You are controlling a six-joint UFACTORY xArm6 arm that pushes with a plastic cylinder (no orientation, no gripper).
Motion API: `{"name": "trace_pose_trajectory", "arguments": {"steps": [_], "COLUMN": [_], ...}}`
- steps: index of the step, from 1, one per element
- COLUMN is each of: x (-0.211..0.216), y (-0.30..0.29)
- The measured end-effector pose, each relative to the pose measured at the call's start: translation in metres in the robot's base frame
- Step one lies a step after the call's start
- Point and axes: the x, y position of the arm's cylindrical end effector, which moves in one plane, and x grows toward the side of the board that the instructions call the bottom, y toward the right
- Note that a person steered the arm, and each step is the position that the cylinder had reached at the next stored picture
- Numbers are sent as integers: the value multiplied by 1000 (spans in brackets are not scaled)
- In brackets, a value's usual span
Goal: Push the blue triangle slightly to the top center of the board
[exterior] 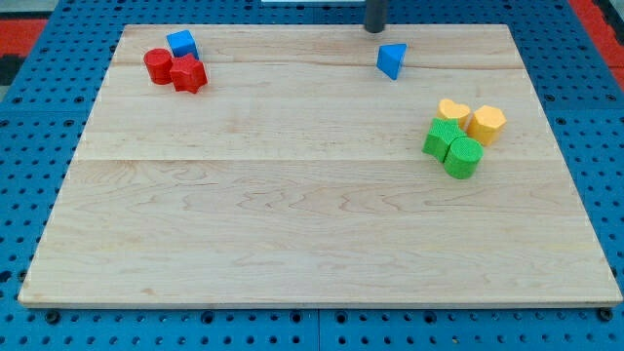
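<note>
A pale wooden board (312, 195) lies on a blue pegboard table (29, 117), with a strip of red showing at the view's upper corners. My tip (375, 29) stands at the board's top edge, a little right of centre; it is a bare dark rod with nothing to clasp, and it touches no block.

Far to the view's left of my tip, slightly lower, three blocks huddle together: a red cylinder (157, 65), a red star-like block (189, 73) touching it, and a blue cube (181, 43) just above them, touching both.

Just below my tip and a shade to the view's right sits the blue triangle (392, 59), near but apart from the rod. It is a solid mid-blue wedge with a lighter top face. One corner points toward the view's bottom and slightly left, and its flat edge faces the view's top; no long axis is clear.

Lower and well to the view's right of my tip is a tight cluster: a green star-like block, a green cylinder (464, 157), a yellow heart-like block (452, 109) and a yellow hexagonal block (487, 124).
</note>
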Motion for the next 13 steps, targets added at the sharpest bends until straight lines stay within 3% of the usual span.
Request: {"name": "trace_pose_trajectory", "arguments": {"steps": [1,2,9,11,13], "x": [15,57,78,81,77], "y": [48,44,61,-105,-96]}}
